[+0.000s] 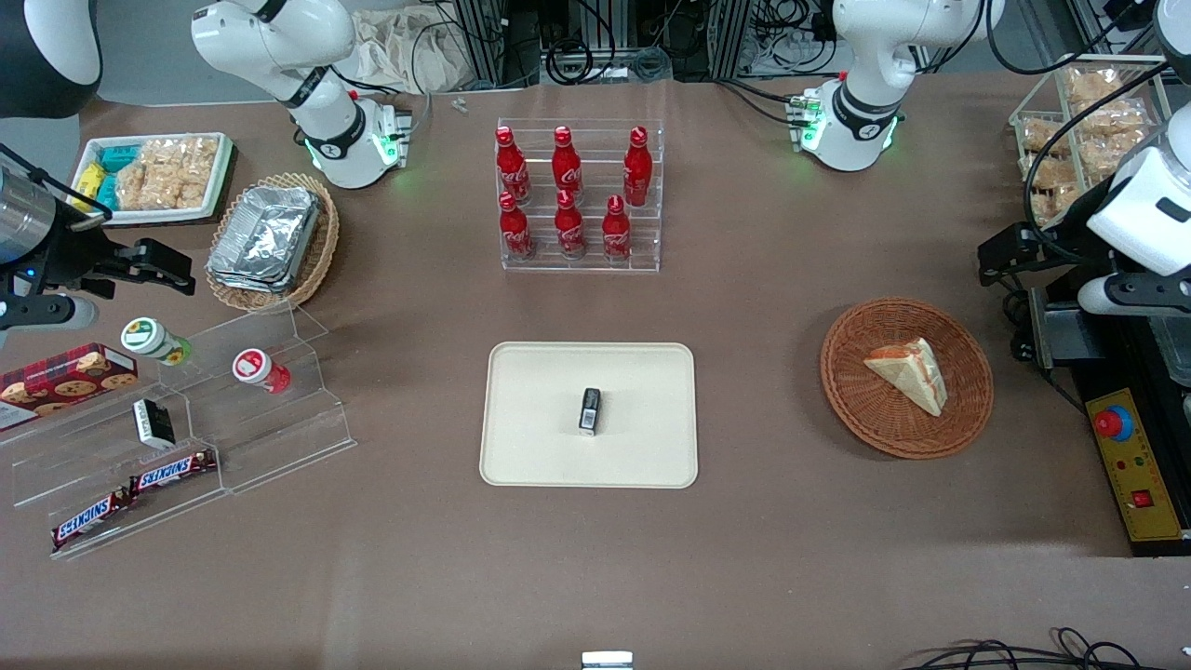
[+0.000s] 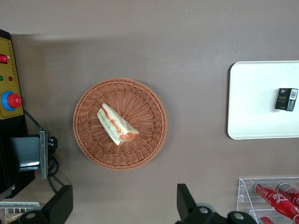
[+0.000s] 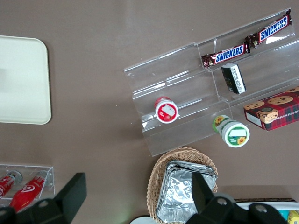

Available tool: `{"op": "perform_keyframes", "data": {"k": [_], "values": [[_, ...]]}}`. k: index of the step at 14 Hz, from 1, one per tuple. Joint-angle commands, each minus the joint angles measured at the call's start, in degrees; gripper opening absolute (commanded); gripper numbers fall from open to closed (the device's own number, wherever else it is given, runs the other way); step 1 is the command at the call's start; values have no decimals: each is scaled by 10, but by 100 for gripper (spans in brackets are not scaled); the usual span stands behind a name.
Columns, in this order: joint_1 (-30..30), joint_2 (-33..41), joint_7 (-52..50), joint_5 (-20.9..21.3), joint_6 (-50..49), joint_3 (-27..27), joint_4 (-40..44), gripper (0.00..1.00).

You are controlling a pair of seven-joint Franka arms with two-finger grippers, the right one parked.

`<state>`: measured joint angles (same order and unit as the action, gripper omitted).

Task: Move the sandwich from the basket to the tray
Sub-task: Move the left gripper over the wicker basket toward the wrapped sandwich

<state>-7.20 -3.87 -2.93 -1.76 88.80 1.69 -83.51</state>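
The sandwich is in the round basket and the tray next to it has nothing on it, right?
Not quite. The sandwich is in the round basket, but the tray holds a small black box, as the front view shows. The hand hangs open above the basket.

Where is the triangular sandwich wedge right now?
The triangular sandwich wedge lies in the round reddish-brown wicker basket, toward the working arm's end of the table; the open gripper hovers high above it.

6 red bottles (image 1: pixel 568 194) in the rack, 2 Snickers bars (image 1: pixel 130 493), 2 capped cups (image 1: pixel 209 355) — all on shelves. 1 sandwich (image 1: pixel 908 372), 1 basket (image 1: pixel 968 409), 1 tray (image 1: pixel 521 447) — gripper (image 2: pixel 122 205) above basket.
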Motion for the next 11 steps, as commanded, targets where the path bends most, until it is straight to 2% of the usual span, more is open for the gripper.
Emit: {"op": "perform_keyframes", "data": {"k": [1, 5, 8, 11], "values": [[-2, 10, 3, 7, -15, 0, 6, 100], [6, 9, -10, -4, -21, 4, 8, 100], [8, 8, -59, -15, -54, 15, 5, 100], [7, 27, -109, -11, -40, 35, -59, 100]]}}
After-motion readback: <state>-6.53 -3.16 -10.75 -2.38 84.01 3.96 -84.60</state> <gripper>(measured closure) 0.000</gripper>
